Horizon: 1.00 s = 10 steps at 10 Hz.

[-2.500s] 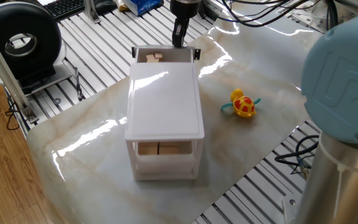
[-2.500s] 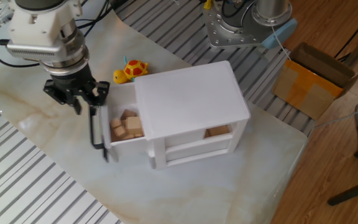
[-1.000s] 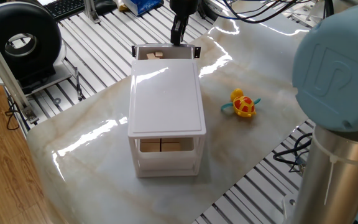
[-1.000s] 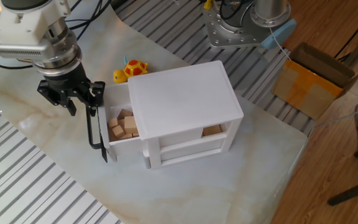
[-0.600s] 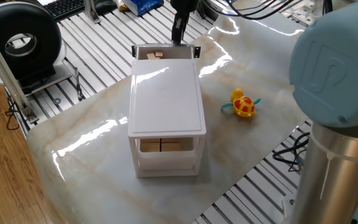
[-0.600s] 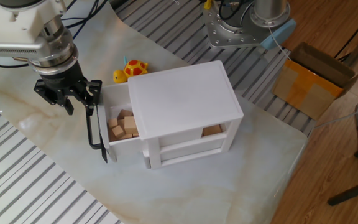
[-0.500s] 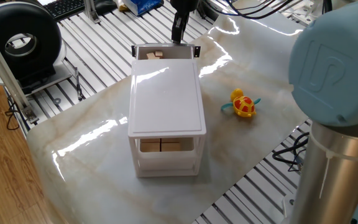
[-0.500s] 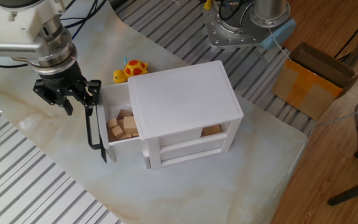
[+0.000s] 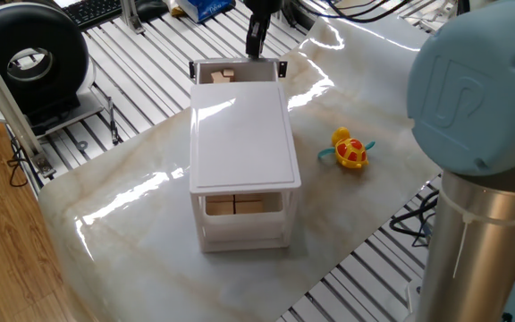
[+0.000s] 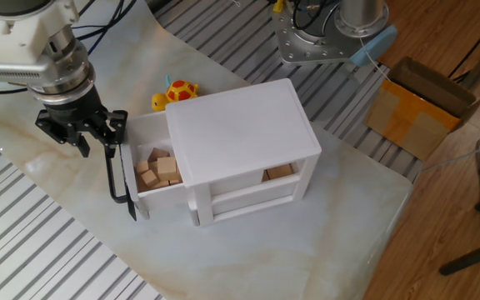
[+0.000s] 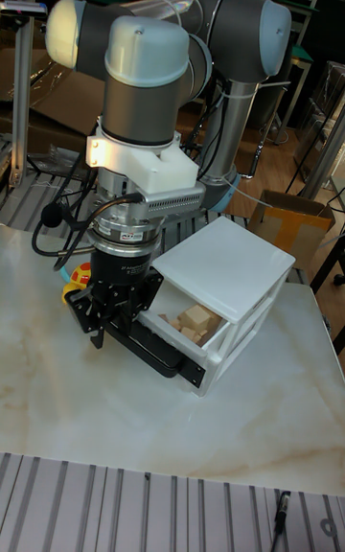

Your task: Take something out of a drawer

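Note:
The white cabinet [image 10: 236,129] has its top drawer [image 10: 144,125] pulled out, with a black handle [image 10: 122,179] across its front. Several pale wooden cubes [image 10: 157,171] lie inside; the one fixed view shows the cubes [image 9: 226,75] at the far end, and the tall fixed view shows the cubes [image 11: 192,320] too. My gripper [image 10: 98,143] hangs upright at the handle's far end, fingers partly open. From the opposite side the gripper [image 9: 256,54] stands over the drawer [image 9: 237,64] front. In the tall fixed view the gripper [image 11: 113,322] sits left of the drawer [image 11: 206,365].
A yellow-and-red toy [image 10: 173,92] lies on the marble top just behind the drawer. More wooden blocks [image 9: 235,206] show in the cabinet's open back. A cardboard box [image 10: 423,104] stands off the table. The arm's base [image 9: 481,179] rises at one corner.
My gripper has shifted away from the cabinet along the drawer's pull direction. The whole cabinet has slid after it by a little, drawer still open.

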Each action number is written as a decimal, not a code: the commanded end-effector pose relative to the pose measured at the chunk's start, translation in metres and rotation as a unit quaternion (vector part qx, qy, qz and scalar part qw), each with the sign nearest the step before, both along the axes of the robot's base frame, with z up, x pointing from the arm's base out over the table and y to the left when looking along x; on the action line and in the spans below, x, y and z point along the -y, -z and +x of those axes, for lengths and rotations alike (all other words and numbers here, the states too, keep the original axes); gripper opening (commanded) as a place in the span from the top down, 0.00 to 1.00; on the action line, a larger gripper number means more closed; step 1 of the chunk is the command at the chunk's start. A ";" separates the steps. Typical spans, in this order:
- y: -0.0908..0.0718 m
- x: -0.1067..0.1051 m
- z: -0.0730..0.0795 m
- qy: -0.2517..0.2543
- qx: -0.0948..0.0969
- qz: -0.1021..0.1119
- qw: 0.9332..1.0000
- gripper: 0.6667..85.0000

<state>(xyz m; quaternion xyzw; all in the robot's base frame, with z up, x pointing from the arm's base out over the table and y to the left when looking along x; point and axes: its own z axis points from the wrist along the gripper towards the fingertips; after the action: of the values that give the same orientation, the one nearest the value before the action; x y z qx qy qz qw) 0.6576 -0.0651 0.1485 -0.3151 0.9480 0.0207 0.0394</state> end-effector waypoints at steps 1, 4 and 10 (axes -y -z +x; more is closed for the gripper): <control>-0.004 -0.003 0.002 0.002 0.002 0.004 1.000 0.51; -0.005 -0.006 0.000 0.002 0.000 0.008 1.000 0.51; -0.020 -0.010 -0.008 0.004 -0.008 -0.001 1.000 0.51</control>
<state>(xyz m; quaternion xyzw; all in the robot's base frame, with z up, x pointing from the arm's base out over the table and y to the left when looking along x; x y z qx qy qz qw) 0.6520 -0.0599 0.1610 -0.3137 0.9488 0.0188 0.0323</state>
